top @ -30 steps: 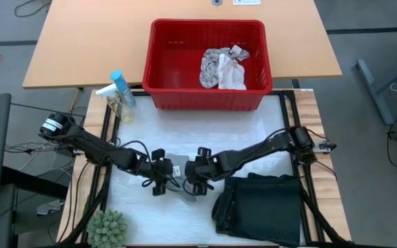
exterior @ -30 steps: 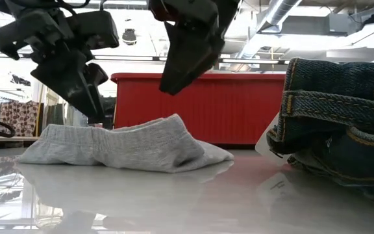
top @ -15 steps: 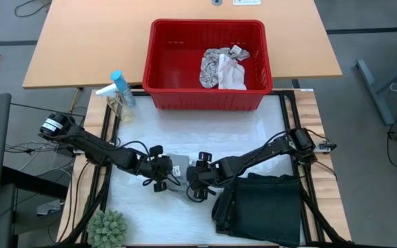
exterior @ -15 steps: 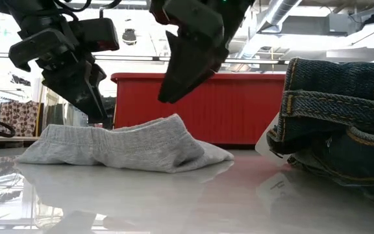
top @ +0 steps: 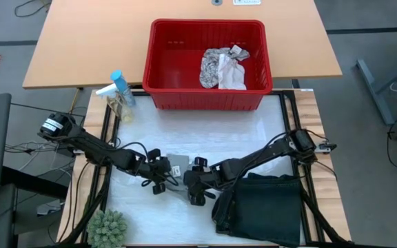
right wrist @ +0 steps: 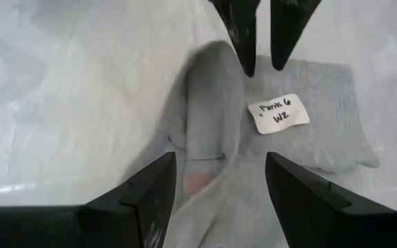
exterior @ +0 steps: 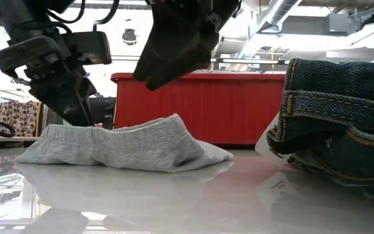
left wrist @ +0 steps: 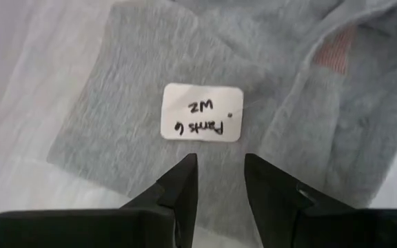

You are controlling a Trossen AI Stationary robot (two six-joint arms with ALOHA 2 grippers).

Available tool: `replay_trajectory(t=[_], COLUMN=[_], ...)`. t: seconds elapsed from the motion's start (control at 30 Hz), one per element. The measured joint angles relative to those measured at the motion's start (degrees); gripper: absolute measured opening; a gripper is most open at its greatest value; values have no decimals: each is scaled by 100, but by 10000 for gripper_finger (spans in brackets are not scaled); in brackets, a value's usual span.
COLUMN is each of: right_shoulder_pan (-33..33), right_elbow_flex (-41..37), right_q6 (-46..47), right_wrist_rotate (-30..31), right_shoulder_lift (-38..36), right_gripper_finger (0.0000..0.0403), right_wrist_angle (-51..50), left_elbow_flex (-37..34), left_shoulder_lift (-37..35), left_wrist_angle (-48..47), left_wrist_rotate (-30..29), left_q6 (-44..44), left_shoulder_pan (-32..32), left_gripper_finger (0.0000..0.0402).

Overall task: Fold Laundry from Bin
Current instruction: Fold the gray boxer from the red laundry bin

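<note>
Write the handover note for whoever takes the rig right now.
Left hand: open, empty, low over the small grey cloth with the white tag.
Right hand: open, empty, above the same cloth's other end.
Grey cloth: lying rumpled mid-table, not folded.
Dark garment: folded at the table's near right.
Red bin: leaf-patterned cloth and a whitish piece inside.
Done: dark garment.
Left: fold the grey cloth, then empty the bin.
</note>
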Motion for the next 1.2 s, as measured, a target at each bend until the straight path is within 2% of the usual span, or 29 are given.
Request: replay_trajectory(t=[0.3, 0.5, 0.6, 0.9, 1.07, 1.2], right_shoulder_pan=[-17, -23, -30, -202, -169, -148], right_elbow_flex=[0, 64, 121, 144, 142, 148], right_q6=[210, 364, 361, 367, 549, 607], right_wrist_rotate=[422, 344, 449, -45, -302, -347], right_shoulder_lift=[23, 479, 535, 734, 908, 929], right_gripper_finger=[249, 249, 249, 244, 202, 121], right_wrist_angle=[63, 331, 98, 2, -75, -58], left_elbow_flex=[0, 0, 0, 0, 0, 0], left_shoulder_lift=[0, 0, -2, -2, -2, -2], left_wrist_angle=[113, 123, 117, 98, 108, 107], left_wrist_rotate=[-103, -166, -167, -166, -160, -206], left_q6=[26, -42, -44, -39, -37, -22], left_shoulder_pan=[2, 7, 4, 4, 4, 4], left_gripper_finger=[107, 107, 107, 107, 107, 107])
